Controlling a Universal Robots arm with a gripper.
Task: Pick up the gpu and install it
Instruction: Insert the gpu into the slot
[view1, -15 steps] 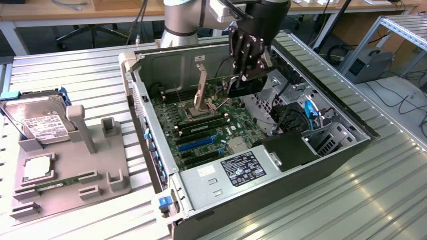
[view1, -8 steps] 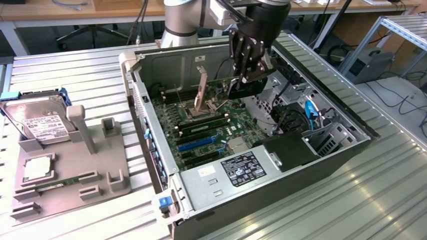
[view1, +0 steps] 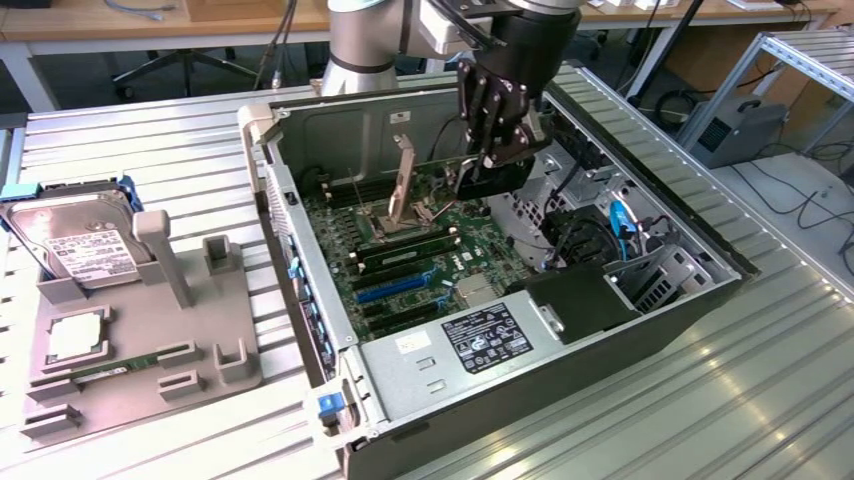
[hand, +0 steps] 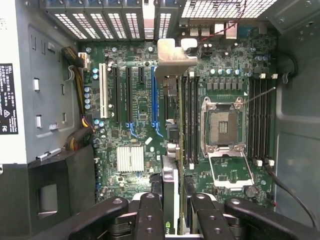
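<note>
My gripper (view1: 498, 158) hangs inside the open computer case (view1: 280, 200), above the motherboard (view1: 400, 260). It is shut on the gpu (view1: 485, 180), a dark card gripped at its upper edge. In the wrist view the gpu (hand: 171, 135) appears edge-on, running from between my black fingers (hand: 150, 210) out to its pale metal bracket (hand: 172, 60) near the rear slot openings. The card hovers just beside the blue expansion slot (hand: 154, 100), above the board and not seated in it.
The empty CPU socket (hand: 222, 125) lies beside the card with its plate raised (view1: 400, 175). A power supply (view1: 487, 340) and cables (view1: 621, 225) crowd the case. On the exterior view's left, a grey fixture (view1: 147, 340) holds a hard drive (view1: 80, 245) and a memory stick (view1: 120, 366).
</note>
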